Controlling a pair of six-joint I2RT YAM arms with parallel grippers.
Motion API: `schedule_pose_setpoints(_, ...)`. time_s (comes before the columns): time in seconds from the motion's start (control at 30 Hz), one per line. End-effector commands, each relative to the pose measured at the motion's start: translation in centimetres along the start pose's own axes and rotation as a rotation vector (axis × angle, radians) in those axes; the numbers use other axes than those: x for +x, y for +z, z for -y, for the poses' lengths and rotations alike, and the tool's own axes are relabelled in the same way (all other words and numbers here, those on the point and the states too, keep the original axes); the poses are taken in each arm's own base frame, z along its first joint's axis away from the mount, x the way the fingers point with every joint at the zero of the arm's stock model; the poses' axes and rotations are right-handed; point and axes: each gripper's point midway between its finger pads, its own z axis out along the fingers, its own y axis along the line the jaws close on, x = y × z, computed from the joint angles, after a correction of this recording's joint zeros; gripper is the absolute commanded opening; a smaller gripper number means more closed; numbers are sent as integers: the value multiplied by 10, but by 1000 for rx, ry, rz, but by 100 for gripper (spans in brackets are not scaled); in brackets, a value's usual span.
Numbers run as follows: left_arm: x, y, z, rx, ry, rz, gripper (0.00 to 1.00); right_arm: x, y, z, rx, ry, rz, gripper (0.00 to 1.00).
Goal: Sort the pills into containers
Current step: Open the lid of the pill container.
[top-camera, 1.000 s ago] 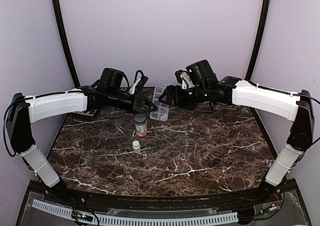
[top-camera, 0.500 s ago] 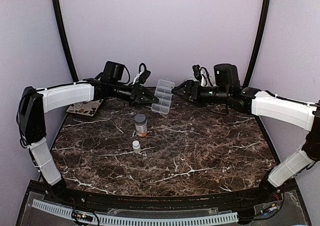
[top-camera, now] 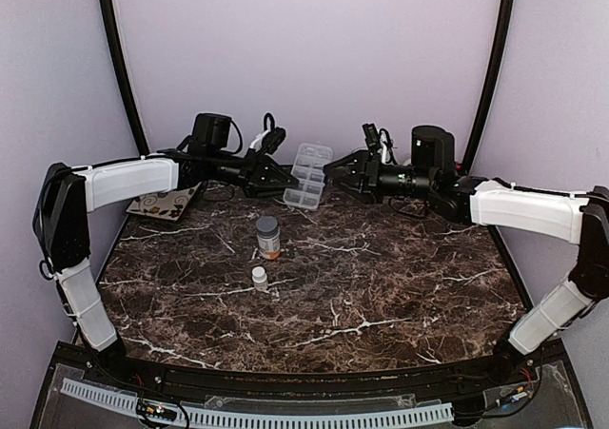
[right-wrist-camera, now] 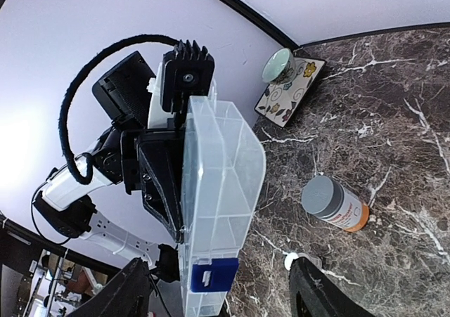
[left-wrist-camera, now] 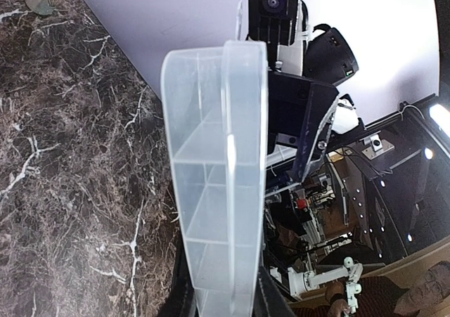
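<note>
Top external, my arms: both stretched toward the back, left gripper (top-camera: 286,185) clamping the organiser box (top-camera: 309,167) above the table, right gripper (top-camera: 333,172) spread wide just beside it.
Right wrist only: blue latch (right-wrist-camera: 213,275) on the box.

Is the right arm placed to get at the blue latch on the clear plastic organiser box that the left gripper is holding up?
Probably yes. The left gripper holds the clear plastic organiser box aloft with its blue latch facing the open right gripper, and nothing visible lies between them.

Amber bottle (top-camera: 268,237) stands near a tiny white bottle (top-camera: 259,277) — both on the marble table (top-camera: 400,286).
</note>
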Motion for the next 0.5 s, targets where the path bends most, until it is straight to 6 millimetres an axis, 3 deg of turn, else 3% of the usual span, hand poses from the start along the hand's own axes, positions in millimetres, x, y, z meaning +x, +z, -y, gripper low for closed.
schedule_pose_setpoints(0.0,-1,-1,13,55,37,-16,0,-4,6,-12,-102,17,6,67)
schedule_pose_setpoints(0.13,-3,-1,12,62,36,-14,0,-1,9,-12,-134,44,-2,63)
schedule_pose_setpoints(0.47,-8,1,-3,37,23,-10,0,-1,7,-22,-188,71,-10,39)
